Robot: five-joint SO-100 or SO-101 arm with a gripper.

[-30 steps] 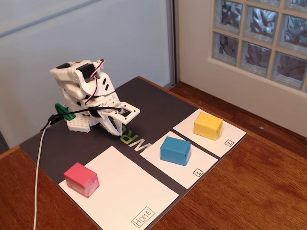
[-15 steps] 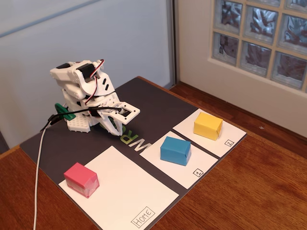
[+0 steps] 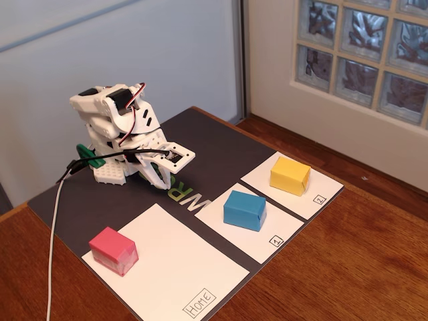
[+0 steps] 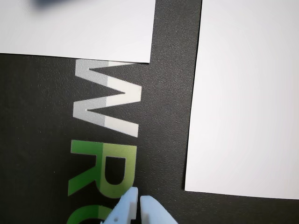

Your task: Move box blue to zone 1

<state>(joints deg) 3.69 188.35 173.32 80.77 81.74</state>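
Note:
The blue box (image 3: 244, 209) stands on the white patch marked "1" (image 3: 257, 245), in its far half. In the wrist view a corner of that patch (image 4: 93, 32) fills the top left, with a dark blue blur (image 4: 46, 3) at the frame's top edge. My gripper (image 3: 158, 182) is folded low at the arm's base, well behind the box, over the mat's lettering. In the wrist view the gripper (image 4: 138, 199) enters from the bottom edge, its jaws together with nothing between them.
A pink box (image 3: 114, 251) stands on the large "Home" patch (image 3: 180, 267), which also shows at the right of the wrist view (image 4: 247, 102). A yellow box (image 3: 290, 175) stands on the patch marked "2" (image 3: 322, 192). All lie on a dark mat (image 3: 214, 144) on a wooden table.

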